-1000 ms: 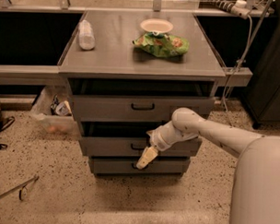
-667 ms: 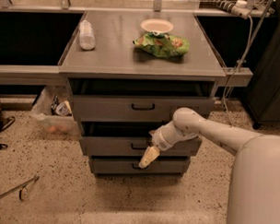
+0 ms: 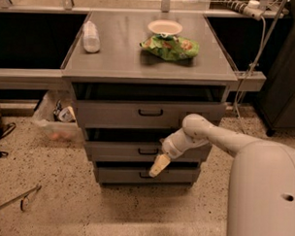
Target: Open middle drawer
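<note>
The grey metal cabinet (image 3: 149, 66) has three stacked drawers, each with a small black handle. The middle drawer (image 3: 117, 151) is the second one, and its handle (image 3: 147, 151) sits at the centre of its front. It juts out a little beyond the top drawer (image 3: 109, 113), with a dark gap above it. My gripper (image 3: 159, 165), cream-coloured, hangs down and to the left from the white arm (image 3: 210, 136). It is just right of and below the middle handle, over the seam above the bottom drawer (image 3: 121, 175).
On the cabinet top lie a plastic bottle (image 3: 90, 36), a white bowl (image 3: 164, 27) and a green snack bag (image 3: 170, 47). A plastic bin (image 3: 57, 124) sits on the floor at the left. A cable (image 3: 250, 65) hangs at the right, and a metal tool (image 3: 16, 200) lies on the floor.
My gripper has drifted slightly to the right and down in front of the drawers. The middle drawer has moved in a little.
</note>
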Robot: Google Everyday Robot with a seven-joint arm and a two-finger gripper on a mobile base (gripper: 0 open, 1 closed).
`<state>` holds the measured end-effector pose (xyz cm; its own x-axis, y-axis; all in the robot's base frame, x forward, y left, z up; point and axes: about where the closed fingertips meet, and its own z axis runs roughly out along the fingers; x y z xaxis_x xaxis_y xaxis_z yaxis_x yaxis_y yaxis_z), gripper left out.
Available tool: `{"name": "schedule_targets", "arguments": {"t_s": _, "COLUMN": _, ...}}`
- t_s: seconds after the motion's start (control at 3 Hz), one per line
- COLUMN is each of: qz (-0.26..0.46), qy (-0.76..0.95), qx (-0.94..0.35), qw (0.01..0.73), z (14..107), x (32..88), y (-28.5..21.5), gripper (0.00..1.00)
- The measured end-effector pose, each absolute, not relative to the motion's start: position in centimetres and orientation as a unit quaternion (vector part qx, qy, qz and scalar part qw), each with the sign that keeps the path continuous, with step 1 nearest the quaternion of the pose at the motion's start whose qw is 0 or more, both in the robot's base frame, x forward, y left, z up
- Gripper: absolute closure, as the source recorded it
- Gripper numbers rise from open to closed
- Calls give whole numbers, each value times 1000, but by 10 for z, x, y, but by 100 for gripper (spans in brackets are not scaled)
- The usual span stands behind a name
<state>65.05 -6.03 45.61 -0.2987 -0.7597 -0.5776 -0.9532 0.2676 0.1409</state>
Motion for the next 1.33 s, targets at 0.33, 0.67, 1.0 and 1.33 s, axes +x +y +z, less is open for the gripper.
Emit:
{"name": "schedule_targets", "arguments": {"t_s": 0.33, "qz": 241, "qy": 771, "qx": -556, "qw": 197, "z": 452, "x": 654, "y": -60, "gripper": 0}}
{"name": "schedule_targets", "arguments": {"t_s": 0.67, "qz": 244, "qy": 770, "qx": -557, "qw": 193, "z": 452, "x": 654, "y": -60, "gripper": 0}}
{"name": "schedule_targets", "arguments": {"t_s": 1.0, "qz": 244, "qy": 770, "qx": -557, "qw": 193, "z": 455, "x": 654, "y": -60, "gripper": 0}}
{"name": "schedule_targets", "arguments": {"t_s": 1.33, "qz": 212, "qy": 763, "qx": -574, "qw": 208, "z": 455, "x": 651, "y": -51, "gripper": 0}}
